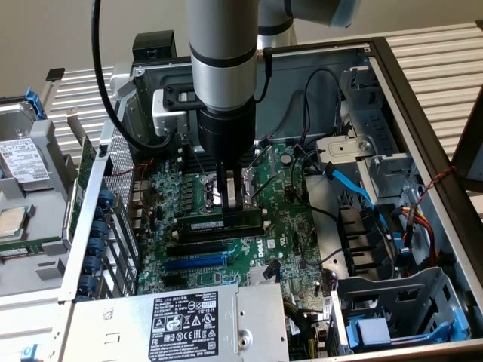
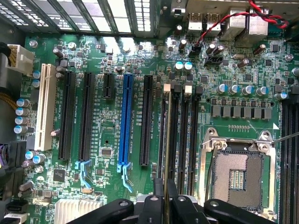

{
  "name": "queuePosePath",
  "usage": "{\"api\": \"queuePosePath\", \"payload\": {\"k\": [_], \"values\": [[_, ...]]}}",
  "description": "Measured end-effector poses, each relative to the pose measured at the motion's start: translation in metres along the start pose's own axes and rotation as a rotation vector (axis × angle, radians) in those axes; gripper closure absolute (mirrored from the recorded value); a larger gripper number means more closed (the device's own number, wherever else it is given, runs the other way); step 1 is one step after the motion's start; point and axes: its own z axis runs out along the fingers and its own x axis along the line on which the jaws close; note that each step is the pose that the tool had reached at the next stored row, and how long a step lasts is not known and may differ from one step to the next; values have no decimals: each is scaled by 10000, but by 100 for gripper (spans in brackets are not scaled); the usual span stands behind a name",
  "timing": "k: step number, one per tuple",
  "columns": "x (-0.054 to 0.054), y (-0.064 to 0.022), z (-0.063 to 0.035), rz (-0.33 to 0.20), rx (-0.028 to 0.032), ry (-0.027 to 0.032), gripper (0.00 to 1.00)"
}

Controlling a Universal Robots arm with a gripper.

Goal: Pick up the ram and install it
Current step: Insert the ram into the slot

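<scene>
Step in hand: the install, with pickup done. The gripper point(image 1: 232, 197) hung at about 12 o'clock of the case middle in the exterior view, over the motherboard point(image 1: 290, 235). Its fingers were clenched on the ram point(image 1: 217, 221), pinching the top edge. The ram stood on edge along the black memory slots point(image 2: 184, 135), at 6 o'clock of the CPU socket point(image 2: 236, 175) in the exterior view and at 12 o'clock of the blue expansion slot point(image 1: 195, 262). Couldn't tell if it was fully seated or just resting in the slot mouth. Judged: seating calls for the stick square in its slot, end latches open, and a straight even push.
</scene>
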Motion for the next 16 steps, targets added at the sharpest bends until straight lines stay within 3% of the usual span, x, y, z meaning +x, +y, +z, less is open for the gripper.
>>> {"api": "queuePosePath", "payload": {"k": [16], "values": [[0, 1, -23, 31, 0, -4, 86]]}}
